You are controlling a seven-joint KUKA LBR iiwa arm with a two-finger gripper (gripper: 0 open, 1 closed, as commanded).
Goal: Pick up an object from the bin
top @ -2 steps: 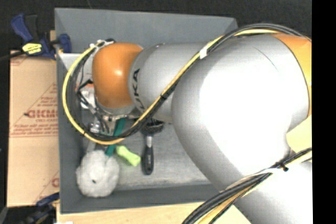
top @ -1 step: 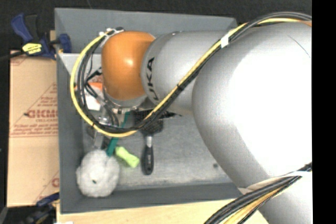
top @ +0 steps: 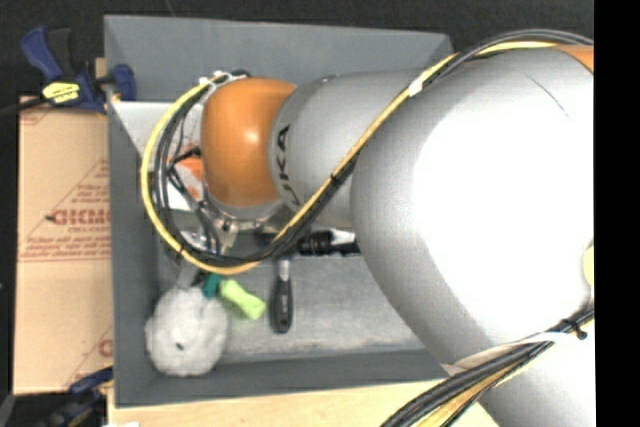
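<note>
Bin and surroundings: grey metal bin (top: 300, 50) on a dark floor. My arm comes in from the right and covers most of the bin.
Gripper: the gripper (top: 216, 235) sits low in the left half of the bin, tucked under the orange wrist cover (top: 240, 140). From this view I cannot tell whether it is open or closed.
Nearest things: just below it lie a small teal piece (top: 210, 288) and a yellow-green piece (top: 242, 301), touching each other.
Next out: a white fluffy ball (top: 185, 337) rests against those two, in the lower-left corner of the bin.
Further right: a black pen-like stick (top: 282, 300) lies beside the green piece. A second black marker (top: 325, 242) is partly under the arm.
Behind the wrist: something orange-red (top: 185, 177) sits among the cables, too hidden to name.
Likely pick: I judge the teal and green pair to be closest, but nothing shows a grasp yet.
Doing it well: I would come straight down on one piece, not on the seam between the two.
Risk: the ball crowds that side and could get pinched along.
</note>
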